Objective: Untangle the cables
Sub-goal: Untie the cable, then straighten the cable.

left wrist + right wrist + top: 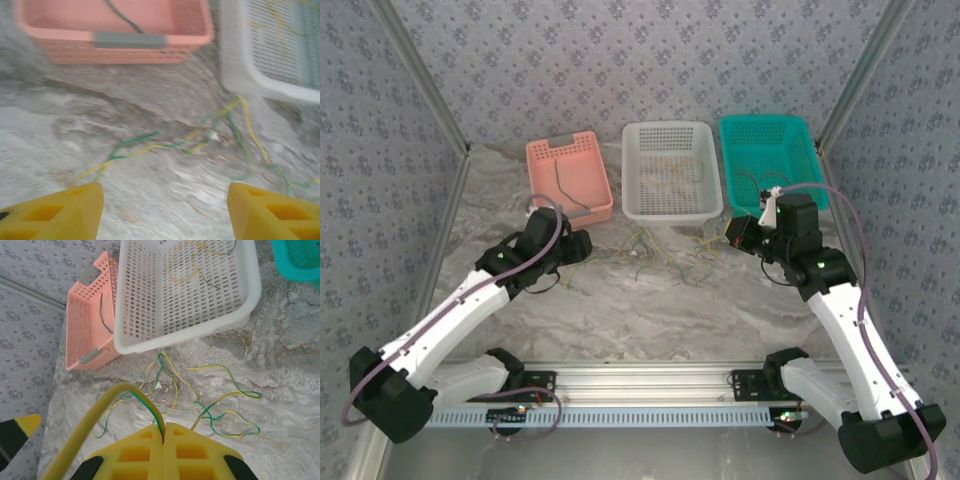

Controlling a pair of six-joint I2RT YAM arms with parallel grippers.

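Observation:
Thin yellow-and-green cables [655, 250] lie in a loose tangle on the marble table in front of the baskets. In the left wrist view these cables [200, 145] run across the table ahead of my left gripper [162, 200], which is open with nothing between its yellow fingers. My left gripper [582, 245] sits at the tangle's left end. My right gripper [164, 432] is shut on a yellow-green cable [125, 390] that arches up and leftward out of the closed fingers. More loops [220, 410] lie on the table below it. The right gripper [730, 235] is at the tangle's right end.
Three baskets stand in a row at the back: pink [560, 147] holding a dark cable [563, 185], white [670, 128] holding yellow strands [190, 260], teal [765, 122] at the right. Patterned walls close in the table on both sides.

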